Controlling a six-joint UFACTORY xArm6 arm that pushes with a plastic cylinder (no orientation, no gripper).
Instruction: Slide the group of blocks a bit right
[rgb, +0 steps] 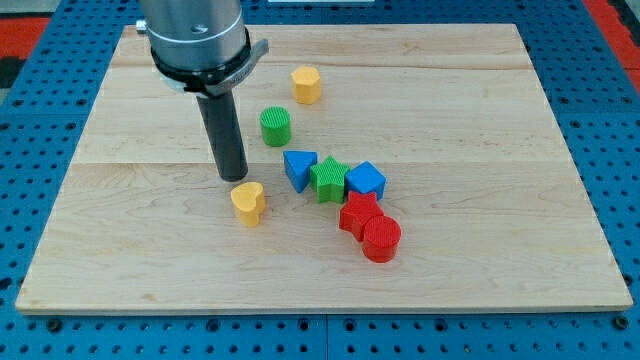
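Observation:
My tip (234, 178) rests on the wooden board (120, 230), left of centre. A yellow heart block (247, 202) lies just below and right of the tip, very close to it. A cluster sits to the right: a blue triangle block (298, 168), a green star block (328, 179) and a blue cube (366, 181) in a row, with a red star block (357, 214) and a red cylinder (381, 240) below them. A green cylinder (276, 126) stands above the cluster, right of the rod. A yellow hexagon block (306, 85) lies higher up.
The board lies on a blue perforated table (30, 180). The arm's metal flange (195, 45) hangs over the board's upper left.

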